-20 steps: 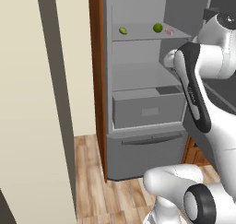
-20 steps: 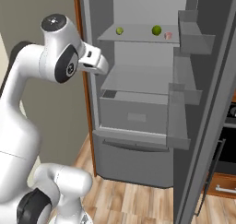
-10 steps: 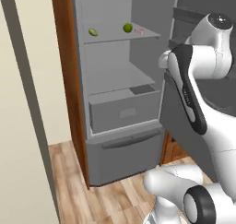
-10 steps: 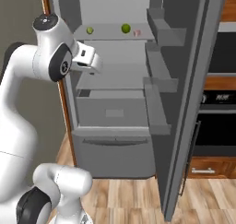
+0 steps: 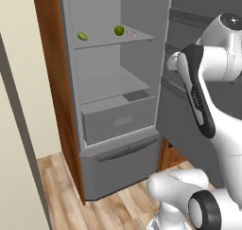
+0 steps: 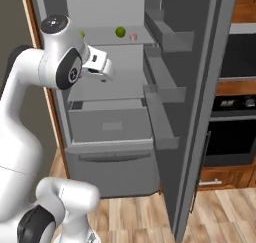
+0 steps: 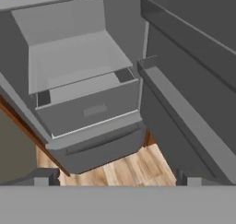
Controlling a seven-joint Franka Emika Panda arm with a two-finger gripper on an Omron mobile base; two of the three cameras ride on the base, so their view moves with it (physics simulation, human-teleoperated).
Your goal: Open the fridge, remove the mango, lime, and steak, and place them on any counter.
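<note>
The fridge (image 5: 118, 125) stands open, its door (image 6: 200, 112) swung out to the right. On its upper shelf lie the yellow-green mango (image 5: 82, 36), the round green lime (image 5: 119, 30) and the small pink steak (image 5: 132, 34). From the right base view the lime (image 6: 120, 32) and steak (image 6: 133, 36) show beside the mango (image 6: 81, 34), which peeks past my arm. My gripper (image 6: 106, 73) hangs open in front of the middle shelf, below the fruit and touching nothing. The hand view has my gripper (image 7: 115, 178) with fingertips (image 7: 46, 177) wide apart over the drawer (image 7: 92, 110). The counter is out of view.
Reddish-brown wood panels (image 5: 56, 82) frame the fridge on the left. The door's inner bins (image 6: 160, 107) jut out close to the right of my hand. A black wall oven (image 6: 235, 127) stands beyond the door. Wooden floor (image 5: 61, 205) lies below.
The whole picture has slid left in both base views, so the base has moved. The arm keeps its pose and the jaws stay open.
</note>
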